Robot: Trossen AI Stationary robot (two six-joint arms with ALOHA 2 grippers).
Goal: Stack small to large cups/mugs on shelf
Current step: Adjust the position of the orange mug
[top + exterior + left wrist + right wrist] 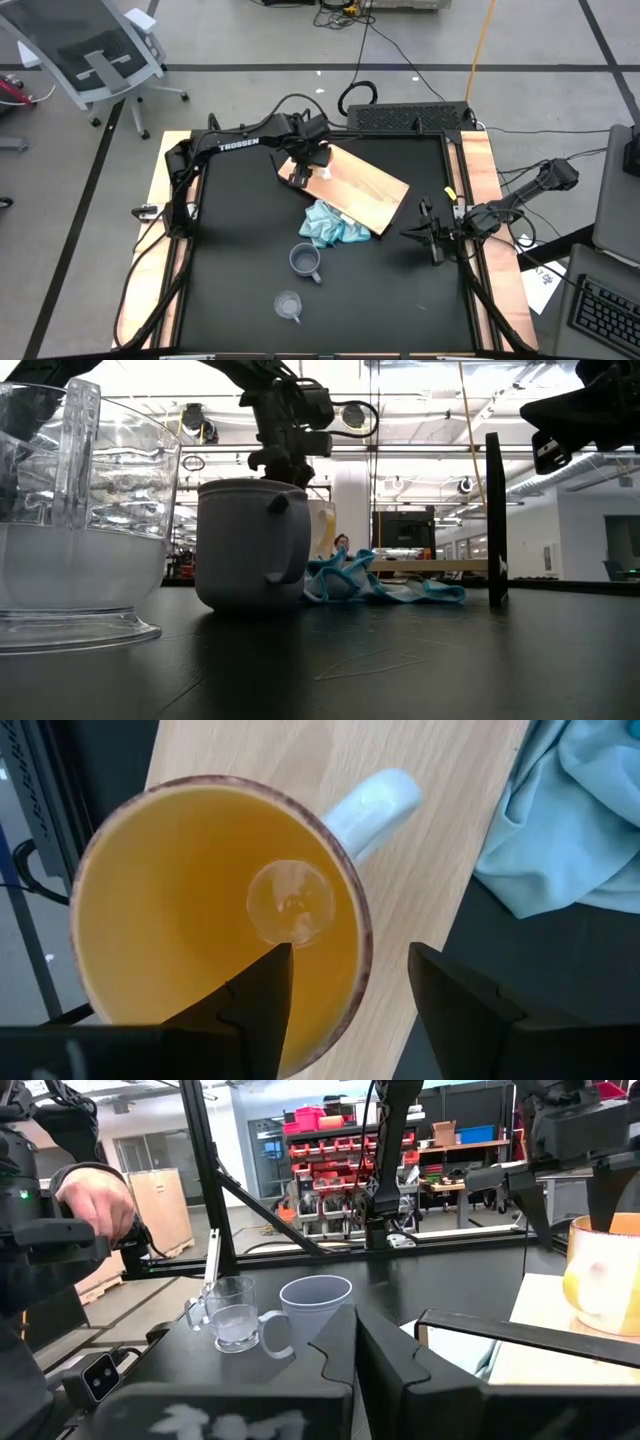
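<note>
Left gripper (pixel 345 1010) is seen directly over the orange mug (pixel 215 910), fingers spread apart, one finger inside the rim and the other outside it, the wall not yet pinched. The mug stands upright on the shelf (pixel 365 190), near the board's far-left corner, white handle (pixel 370 805) pointing toward the light blue cloth (pixel 333 226), which lies touching the shelf's near edge. The shelf sits skewed at the table's far middle. The grey-blue mug (pixel 305 261) is placed on the black table top just beyond the cloth toward the near edge, and the clear cup (pixel 288 305) nearer the near edge again, both off the shelf. Right gripper (pixel 432 238) is parked with fingers together by the table's right edge, holding nothing. Step judged: the orange mug is either being gripped or just set down on the shelf; which one cannot be told. Next, the two remaining cups would need fetching and nesting by size
</note>
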